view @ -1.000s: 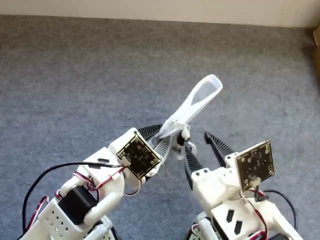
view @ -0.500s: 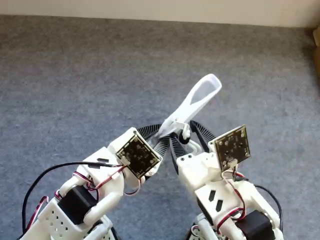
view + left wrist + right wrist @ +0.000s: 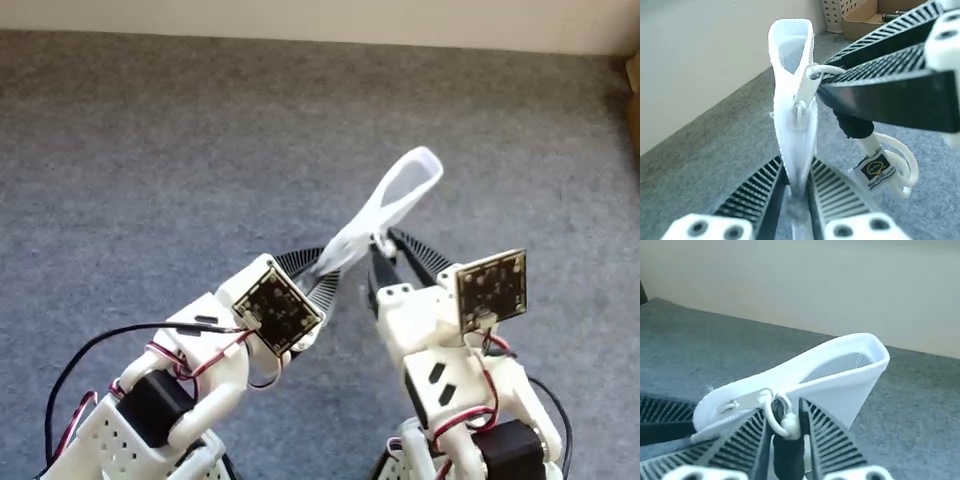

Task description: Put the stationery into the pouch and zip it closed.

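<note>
The left pincer (image 3: 797,165) is clamped together on one end of the white pouch (image 3: 840,382), its ribbed fingers (image 3: 752,195) pressing the fabric flat from both sides. This grip reads as an anchor: it holds the pouch on edge, lifted off the grey carpet (image 3: 150,150), so the zip line faces the other arm and has something to pull against. The right pincer (image 3: 784,412) is closed on the white cord (image 3: 892,152) that hangs from the zip pull (image 3: 802,95), right beside the left pincer's grip. A small label (image 3: 875,167) dangles from the same cord. Taking the cord instead of the small metal tab looks like the easier hold for wide fingers. The slider sits near the anchored end, and beyond it the pouch's mouth gapes in a long loop up and away from both arms, so the zip looks largely undone. Closing it should mean drawing the cord along the pouch away from the left pincer. What lies inside I cannot tell, since the walls hide the contents.
</note>
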You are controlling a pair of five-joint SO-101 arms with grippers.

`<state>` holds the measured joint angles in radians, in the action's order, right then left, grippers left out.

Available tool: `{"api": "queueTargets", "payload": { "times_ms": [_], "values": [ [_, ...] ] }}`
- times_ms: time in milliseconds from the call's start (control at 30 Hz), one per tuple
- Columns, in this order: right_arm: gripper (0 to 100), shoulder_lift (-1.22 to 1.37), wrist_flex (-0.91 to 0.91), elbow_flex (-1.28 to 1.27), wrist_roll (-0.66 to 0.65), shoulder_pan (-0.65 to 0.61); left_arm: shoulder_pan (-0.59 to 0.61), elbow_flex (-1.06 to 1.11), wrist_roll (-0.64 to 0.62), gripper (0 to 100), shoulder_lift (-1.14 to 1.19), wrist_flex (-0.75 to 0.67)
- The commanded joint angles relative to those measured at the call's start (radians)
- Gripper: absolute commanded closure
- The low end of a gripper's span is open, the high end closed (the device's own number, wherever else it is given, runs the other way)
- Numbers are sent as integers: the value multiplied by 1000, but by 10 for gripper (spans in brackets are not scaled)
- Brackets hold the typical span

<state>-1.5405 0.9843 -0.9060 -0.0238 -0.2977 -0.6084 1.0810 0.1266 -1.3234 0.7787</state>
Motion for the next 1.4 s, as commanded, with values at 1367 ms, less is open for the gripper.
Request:
{"api": "queueTargets", "payload": {
  "times_ms": [1367],
  "values": [
    [994, 15, -495, -171, -11, 417, 67, 15, 5, 995, 1, 26]
  ]
}}
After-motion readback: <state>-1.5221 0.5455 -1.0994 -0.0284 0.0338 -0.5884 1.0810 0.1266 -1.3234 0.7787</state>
